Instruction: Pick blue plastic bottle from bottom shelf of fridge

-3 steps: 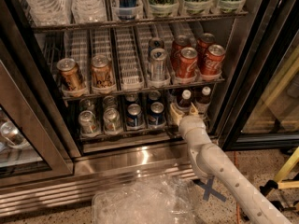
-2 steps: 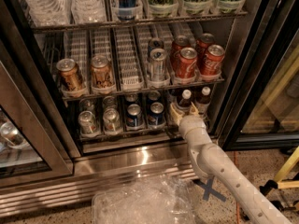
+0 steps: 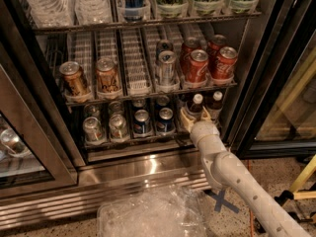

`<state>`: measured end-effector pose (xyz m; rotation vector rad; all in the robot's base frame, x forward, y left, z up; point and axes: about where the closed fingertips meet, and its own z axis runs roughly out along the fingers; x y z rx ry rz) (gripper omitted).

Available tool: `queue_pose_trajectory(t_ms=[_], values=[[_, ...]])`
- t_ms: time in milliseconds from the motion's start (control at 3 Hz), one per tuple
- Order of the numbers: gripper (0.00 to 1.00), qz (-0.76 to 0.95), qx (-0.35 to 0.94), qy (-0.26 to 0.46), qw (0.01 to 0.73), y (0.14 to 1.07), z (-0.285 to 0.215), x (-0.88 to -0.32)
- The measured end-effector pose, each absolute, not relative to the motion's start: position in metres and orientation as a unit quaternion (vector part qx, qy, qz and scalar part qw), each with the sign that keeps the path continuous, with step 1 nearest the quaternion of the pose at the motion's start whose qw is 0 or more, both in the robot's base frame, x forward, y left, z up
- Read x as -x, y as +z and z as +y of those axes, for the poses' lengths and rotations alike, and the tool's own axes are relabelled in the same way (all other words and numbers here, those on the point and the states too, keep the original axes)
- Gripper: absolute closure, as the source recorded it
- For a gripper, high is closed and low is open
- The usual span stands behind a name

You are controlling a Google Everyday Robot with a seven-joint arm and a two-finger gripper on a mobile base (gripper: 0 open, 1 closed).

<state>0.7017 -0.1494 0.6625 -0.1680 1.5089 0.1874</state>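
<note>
The blue plastic bottle (image 3: 197, 103), with a white cap and dark contents, stands at the right end of the fridge's (image 3: 148, 168) bottom shelf (image 3: 129, 143). Its twin (image 3: 216, 102) stands just to its right. My gripper (image 3: 195, 116) reaches in from the lower right. Its tan fingers (image 3: 184, 117) hug both sides of the bottle's lower body and appear closed on it. The bottle stands upright on the shelf.
Two blue cans (image 3: 142, 121) and silver cans (image 3: 93, 128) fill the lanes to the left. Red cans (image 3: 197, 65) sit on the rack above. The open glass door (image 3: 19, 152) and its dark frame are (image 3: 256, 88) at the right. A crumpled clear plastic bag (image 3: 153, 214) lies on the floor.
</note>
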Motion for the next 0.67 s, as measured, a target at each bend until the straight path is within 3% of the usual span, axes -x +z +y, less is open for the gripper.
queue_pose_trajectory(t_ms=[667], values=[[1.0, 0.664, 0.113, 0.113, 0.731, 0.695, -0.143, -0.68]])
